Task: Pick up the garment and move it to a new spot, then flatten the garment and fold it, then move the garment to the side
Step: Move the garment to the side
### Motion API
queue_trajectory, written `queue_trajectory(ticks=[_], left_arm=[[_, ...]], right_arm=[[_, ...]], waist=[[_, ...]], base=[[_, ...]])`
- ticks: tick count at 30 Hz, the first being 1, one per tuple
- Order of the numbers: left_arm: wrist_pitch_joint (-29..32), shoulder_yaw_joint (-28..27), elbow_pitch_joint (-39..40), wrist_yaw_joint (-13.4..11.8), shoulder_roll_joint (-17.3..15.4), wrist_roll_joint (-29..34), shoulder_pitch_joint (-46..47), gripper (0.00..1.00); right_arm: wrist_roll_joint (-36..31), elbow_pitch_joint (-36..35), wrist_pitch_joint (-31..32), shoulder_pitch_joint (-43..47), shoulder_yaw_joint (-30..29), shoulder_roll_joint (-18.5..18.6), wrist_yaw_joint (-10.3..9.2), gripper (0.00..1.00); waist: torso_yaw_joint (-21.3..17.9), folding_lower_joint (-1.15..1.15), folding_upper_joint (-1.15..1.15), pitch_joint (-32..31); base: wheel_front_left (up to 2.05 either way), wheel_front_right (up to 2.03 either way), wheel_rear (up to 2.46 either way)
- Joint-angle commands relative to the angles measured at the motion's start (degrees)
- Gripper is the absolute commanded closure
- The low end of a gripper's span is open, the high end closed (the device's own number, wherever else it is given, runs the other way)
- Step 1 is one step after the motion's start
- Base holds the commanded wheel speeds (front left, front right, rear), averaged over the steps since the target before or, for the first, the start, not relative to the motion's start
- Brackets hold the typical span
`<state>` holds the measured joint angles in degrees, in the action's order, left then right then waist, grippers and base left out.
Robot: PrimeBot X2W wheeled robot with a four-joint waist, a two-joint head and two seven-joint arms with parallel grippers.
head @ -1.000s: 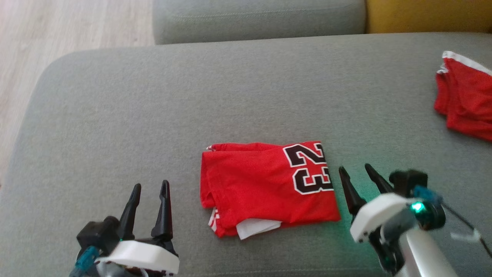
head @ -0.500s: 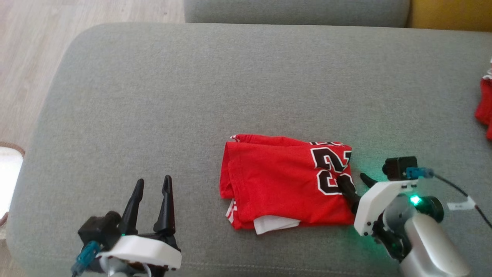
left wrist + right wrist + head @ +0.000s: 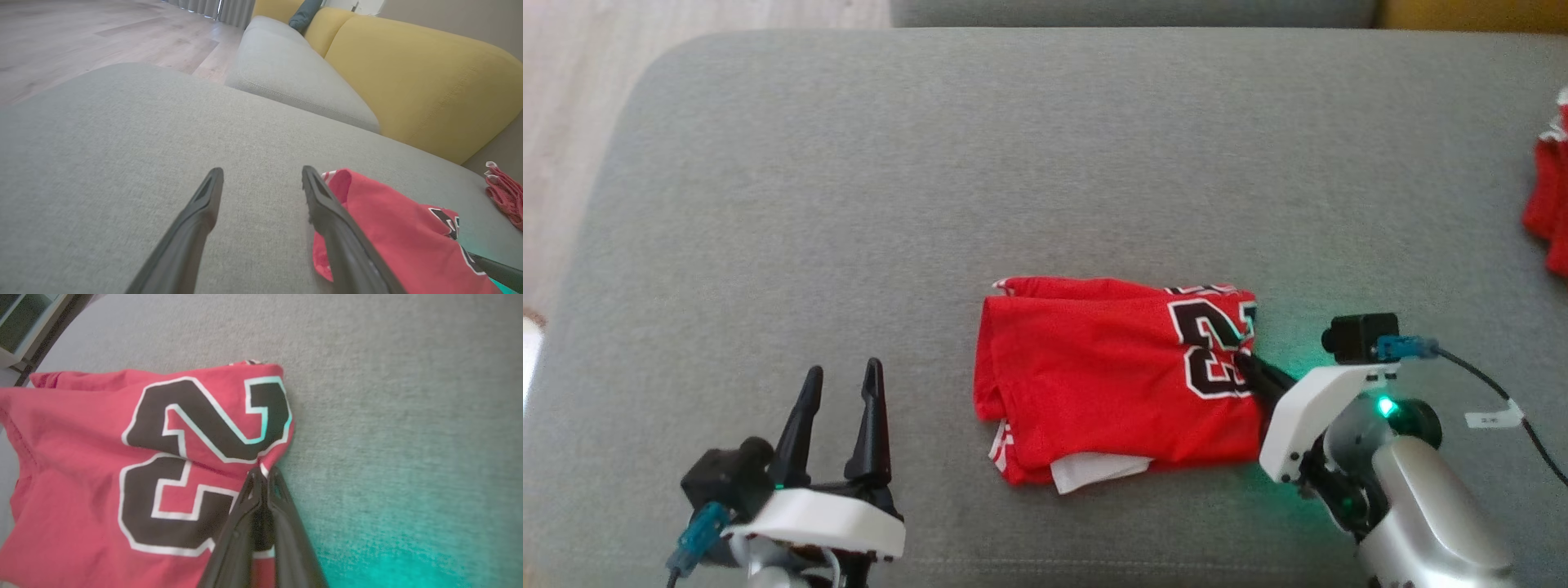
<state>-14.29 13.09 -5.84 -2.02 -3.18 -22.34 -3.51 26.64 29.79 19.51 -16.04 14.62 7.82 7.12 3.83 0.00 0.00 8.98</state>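
The garment (image 3: 1111, 376) is a red jersey with a black "23", folded into a rectangle on the grey sofa cushion (image 3: 931, 180). Its right edge is pinched between the fingers of my right gripper (image 3: 1245, 363), which is shut on the cloth beside the number. The right wrist view shows the fingertips (image 3: 261, 475) closed on the garment (image 3: 102, 457) at its edge. My left gripper (image 3: 841, 380) stands open over bare cushion, left of the garment and apart from it. In the left wrist view my left gripper (image 3: 261, 171) is open, with the garment (image 3: 392, 228) at the right.
A second red cloth (image 3: 1547, 212) lies at the cushion's far right edge. A yellow sofa back (image 3: 408, 81) rises behind the seat. Wooden floor (image 3: 572, 98) lies beyond the cushion's left edge. Bare cushion stretches behind and left of the garment.
My right gripper has moved left onto the garment's right edge and shut on it. The camera has shifted. The left gripper stays open in place.
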Motion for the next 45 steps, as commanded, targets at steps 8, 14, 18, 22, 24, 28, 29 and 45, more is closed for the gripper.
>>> queue_trajectory(ticks=[8,14,18,22,24,28,29,45], left_arm=[[-0.71,-2.76,2.5,0.68,0.3,1.64,3.22,0.0],[-0.71,-3.52,2.67,1.81,0.29,3.95,4.69,0.0],[-0.71,-3.51,2.42,2.44,-0.16,5.42,6.11,0.0],[-0.71,-3.0,2.11,2.84,-0.59,6.38,7.32,0.0],[-0.71,-2.58,1.88,3.06,-0.85,6.88,8.08,0.0],[-0.7,-2.12,1.56,3.16,-1.22,7.3,9.03,0.0],[-0.7,-2.07,1.49,3.2,-1.32,7.32,9.14,0.0],[-0.71,-2.71,1.66,2.74,-0.77,6.25,9.77,0.0]], right_arm=[[-1.84,-5.83,-5.37,-4.43,-3.95,2.35,0.36,1.0],[-3.1,-10.65,-5.31,-3.97,-8.43,3.02,0.36,1.0],[-3.59,-11.98,-5.83,-4.5,-9.93,1.62,0.36,1.0],[-3.75,-12.02,-6.55,-5.28,-10.4,0.45,0.36,1.0],[-3.78,-11.62,-7.14,-6.01,-10.4,-0.12,0.36,1.0],[-3.83,-10.52,-8.11,-7.68,-10.05,-0.97,0.36,1.0],[-3.87,-10.27,-8.31,-8.16,-9.93,-1.14,0.36,1.0],[-6.26,-4.52,-7.1,-23.23,-11.89,-0.31,0.36,1.0]], waist=[[-7.72,0.0,0.0,1.64],[-18.01,0.0,0.0,4.37],[-23.85,0.0,0.0,6.4],[-26.74,0.0,0.0,7.69],[-27.9,0.0,0.0,8.39],[-28.7,0.0,0.0,9.23],[-28.66,0.0,0.0,9.33],[-23.36,0.0,0.0,7.46]], base=[[0.0,0.0,0.0],[0.0,0.0,0.0],[0.0,0.0,0.0],[0.0,0.0,0.0],[0.0,0.0,0.0],[0.0,0.0,0.0],[0.0,0.0,0.0],[0.0,0.0,0.0]])
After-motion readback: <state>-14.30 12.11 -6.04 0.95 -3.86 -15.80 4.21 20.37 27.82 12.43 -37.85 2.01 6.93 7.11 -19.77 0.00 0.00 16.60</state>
